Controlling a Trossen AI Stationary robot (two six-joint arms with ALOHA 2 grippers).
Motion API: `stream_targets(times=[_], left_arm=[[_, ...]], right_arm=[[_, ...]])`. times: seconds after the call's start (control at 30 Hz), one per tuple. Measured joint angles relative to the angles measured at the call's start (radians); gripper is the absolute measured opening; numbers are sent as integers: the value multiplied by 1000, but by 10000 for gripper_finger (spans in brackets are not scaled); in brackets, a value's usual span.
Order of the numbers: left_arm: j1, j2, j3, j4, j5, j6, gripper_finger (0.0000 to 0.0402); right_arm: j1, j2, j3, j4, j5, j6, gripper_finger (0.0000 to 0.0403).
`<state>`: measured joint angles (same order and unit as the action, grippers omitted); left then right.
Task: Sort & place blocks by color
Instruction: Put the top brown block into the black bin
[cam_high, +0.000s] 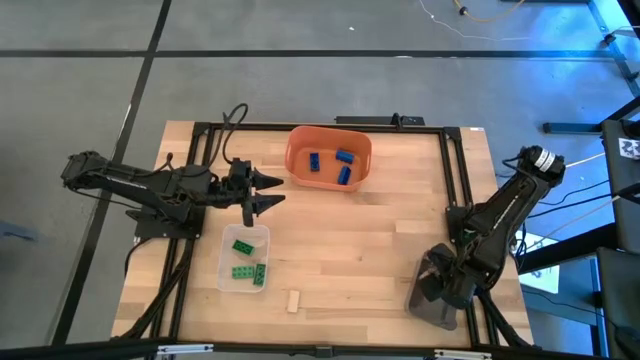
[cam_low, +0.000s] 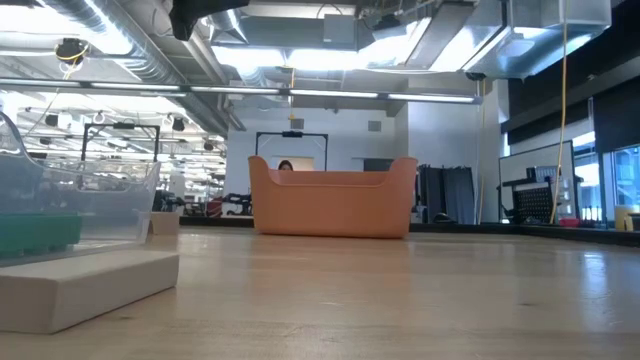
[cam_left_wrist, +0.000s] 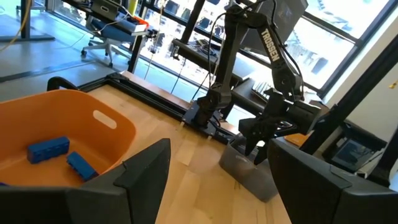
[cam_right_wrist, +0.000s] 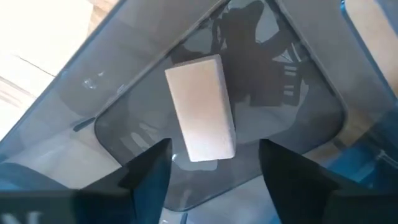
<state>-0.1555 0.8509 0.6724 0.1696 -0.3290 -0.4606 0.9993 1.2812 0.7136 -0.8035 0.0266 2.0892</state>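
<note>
Three blue blocks (cam_high: 332, 164) lie in the orange bin (cam_high: 300, 150) at the far middle. Green blocks (cam_high: 247, 262) lie in the clear tray (cam_high: 228, 272) at the near left. One tan block (cam_high: 294, 301) lies flat on the table near the front edge. Another tan block (cam_right_wrist: 200, 109) lies flat on the floor of the grey tray (cam_right_wrist: 124, 124) at the near right. My right gripper (cam_right_wrist: 214, 165) points down over that tray, open, with a finger on either side of the block's near end and apart from it. My left gripper (cam_high: 265, 192) hangs open above the table between the bin and the clear tray.
A dark metal frame (cam_high: 455, 170) borders the wooden table on its left, far and right sides. The bare wood in the middle (cam_high: 370, 240) between the trays is free room. In the low view the loose tan block (cam_low: 85, 285) lies close in front of the clear tray (cam_low: 100, 210).
</note>
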Motion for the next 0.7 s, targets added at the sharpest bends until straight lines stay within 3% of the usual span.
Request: stream_targets(times=[0.17,0.27,0.43,0.53,0.7], left_arm=[[0,0,0,0,-2,0,261],[0,0,0,0,-2,0,261],[0,0,0,1,-2,-1,261],[0,0,0,3,-2,-1,261],[0,0,0,3,-3,-2,261]], right_arm=[[0,-26,21,-6,-57,-88,259],[0,-85,59,-2,-132,-181,261],[-24,-222,109,87,-152,-294,262],[-95,-295,109,174,-91,-355,262],[-277,-354,109,281,134,-632,263]])
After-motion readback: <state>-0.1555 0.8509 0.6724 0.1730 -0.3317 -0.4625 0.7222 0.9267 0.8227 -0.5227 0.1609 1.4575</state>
